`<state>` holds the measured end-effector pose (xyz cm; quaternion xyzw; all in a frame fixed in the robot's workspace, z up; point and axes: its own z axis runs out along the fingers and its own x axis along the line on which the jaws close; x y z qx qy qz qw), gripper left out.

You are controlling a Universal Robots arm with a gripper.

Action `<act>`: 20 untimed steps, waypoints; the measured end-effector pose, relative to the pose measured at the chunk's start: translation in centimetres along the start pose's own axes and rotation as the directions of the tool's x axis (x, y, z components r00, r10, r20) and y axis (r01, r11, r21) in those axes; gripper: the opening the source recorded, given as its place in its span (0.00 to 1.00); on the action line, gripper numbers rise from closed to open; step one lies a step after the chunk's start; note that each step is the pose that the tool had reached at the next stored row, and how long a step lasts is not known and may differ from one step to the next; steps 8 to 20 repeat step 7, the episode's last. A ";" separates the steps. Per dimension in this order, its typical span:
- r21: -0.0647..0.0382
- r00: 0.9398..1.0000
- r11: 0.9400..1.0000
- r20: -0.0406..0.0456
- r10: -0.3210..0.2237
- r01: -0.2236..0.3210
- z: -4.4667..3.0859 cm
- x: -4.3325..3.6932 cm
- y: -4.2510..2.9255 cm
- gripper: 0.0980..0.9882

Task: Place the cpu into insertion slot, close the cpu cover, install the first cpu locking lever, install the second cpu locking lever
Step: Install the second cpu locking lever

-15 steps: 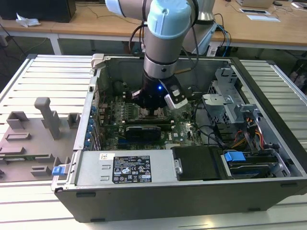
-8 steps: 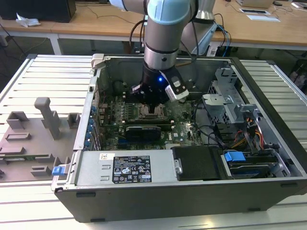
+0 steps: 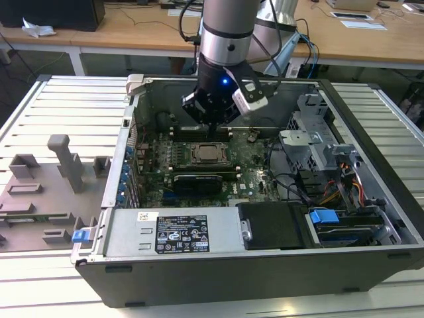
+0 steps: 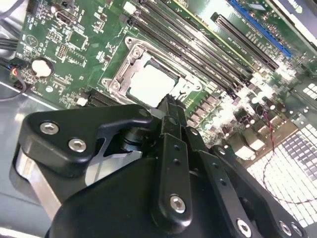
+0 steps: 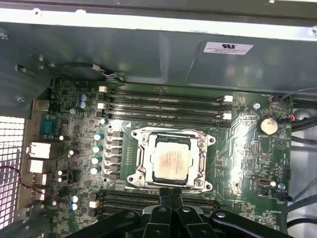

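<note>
The grey metal computer case [image 3: 199, 278] lies open on its side on the pale slatted counter [image 3: 59, 106], and the green motherboard [image 5: 237, 163] sits flat at its bottom. In the middle of that board is the square dark insertion slot with its silver metal rim [image 5: 140, 168], and the small flat cpu with the pale silver-grey top [image 5: 171, 159] already lies inside it. The thin silver cpu cover [image 5: 171, 135] — a frame with a big square window — lies down around the chip, so the metal top shows through the opening.

The black claw [image 5: 171, 194] hangs just beside the socket, at the edge next to one row of the long dark memory slots [image 5: 163, 106]; its two fingers [image 4: 172, 119] are pressed together with nothing between them. In the exterior view the silver arm reaches down into the case, the claw [image 3: 211, 129] just above the socket.

Also inside the case, beside the motherboard, sit a grey power supply box with a white label [image 3: 175, 233] and a silver drive cage [image 3: 315, 142]. Outside the case, on the counter, stand grey plastic holders [image 3: 63, 162].
</note>
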<state>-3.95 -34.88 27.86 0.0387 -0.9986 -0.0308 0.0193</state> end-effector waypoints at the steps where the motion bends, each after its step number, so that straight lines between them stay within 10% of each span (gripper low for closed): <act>1: 0.000 1.000 1.000 0.000 0.000 0.000 0.00 0.00 0.00 0.01; 20: 0.000 1.000 1.000 0.000 0.000 0.000 -0.02 0.00 0.00 0.01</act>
